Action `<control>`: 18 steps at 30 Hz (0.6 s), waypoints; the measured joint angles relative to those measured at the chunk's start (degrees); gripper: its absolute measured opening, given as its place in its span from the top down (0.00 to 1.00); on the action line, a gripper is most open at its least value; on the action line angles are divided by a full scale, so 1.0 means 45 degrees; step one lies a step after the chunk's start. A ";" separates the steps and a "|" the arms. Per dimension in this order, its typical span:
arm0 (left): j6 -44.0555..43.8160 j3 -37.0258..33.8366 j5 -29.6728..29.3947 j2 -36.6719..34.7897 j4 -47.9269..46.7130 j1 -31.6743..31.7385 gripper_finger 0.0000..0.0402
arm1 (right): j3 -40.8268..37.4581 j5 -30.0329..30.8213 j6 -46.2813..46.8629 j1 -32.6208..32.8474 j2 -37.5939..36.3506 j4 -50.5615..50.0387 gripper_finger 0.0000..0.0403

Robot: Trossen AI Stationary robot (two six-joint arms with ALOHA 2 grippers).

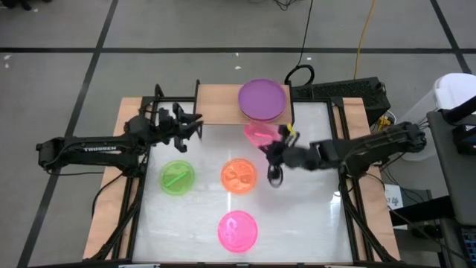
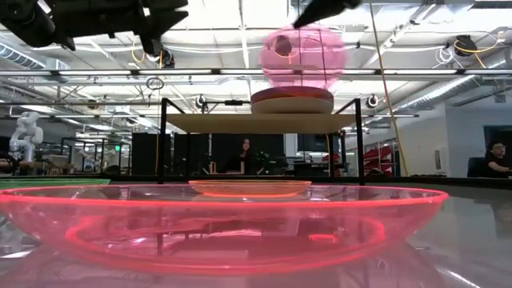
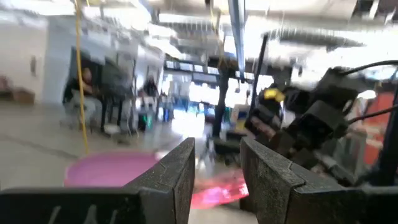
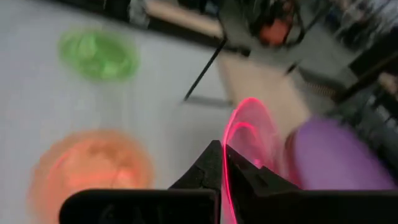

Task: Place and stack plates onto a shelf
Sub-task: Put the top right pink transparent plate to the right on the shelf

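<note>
My right gripper (image 1: 277, 140) is shut on a small pink plate (image 1: 258, 134), which it keeps in the air just near of the shelf (image 1: 219, 104). On the right half of that light-wood shelf lies a stack topped by a purple plate (image 1: 262, 99); the low view shows a beige one (image 2: 292, 104) under it. The green (image 1: 177, 179), orange (image 1: 239, 176) and second pink plate (image 1: 237, 231) lie flat on the table. My left gripper (image 1: 195, 123) is open, hovering by the shelf's left near corner and touching nothing. My right gripper pinches the small pink plate by its rim (image 4: 229, 144) between the two shut fingers, which come from the table's right. The plate is lifted clear and tipped steeply, almost on edge; in the low view its face (image 2: 302, 56) shows above the stack.
The shelf's left half (image 1: 216, 103) is bare wood. Its thin black legs (image 2: 162, 140) stand on the table's far part. Cables and equipment lie beyond the table's far right corner (image 1: 349, 89). People sit in the room behind (image 2: 245, 154).
</note>
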 joint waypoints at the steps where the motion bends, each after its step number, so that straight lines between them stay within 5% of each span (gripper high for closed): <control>1: 0.0058 0.0033 -0.0054 -0.0083 0.0209 0.0059 0.67 | 0.0108 -0.0451 -0.0557 -0.0446 0.0034 0.0506 1.00; 8: 0.0277 0.1693 -0.0102 -0.0878 -0.3263 0.0683 0.67 | 0.1507 -0.3201 -0.2275 -0.2884 0.1116 0.1423 1.00; 13: 0.1043 0.2851 -0.0191 -0.0851 -0.5974 0.0823 0.67 | 0.2014 -0.4512 -0.2666 -0.3150 0.1779 0.1422 1.00; 18: 0.1491 0.3109 -0.0636 -0.0852 -0.6168 0.0834 0.67 | 0.2676 -0.5532 -0.2925 -0.3140 0.2196 0.1588 1.00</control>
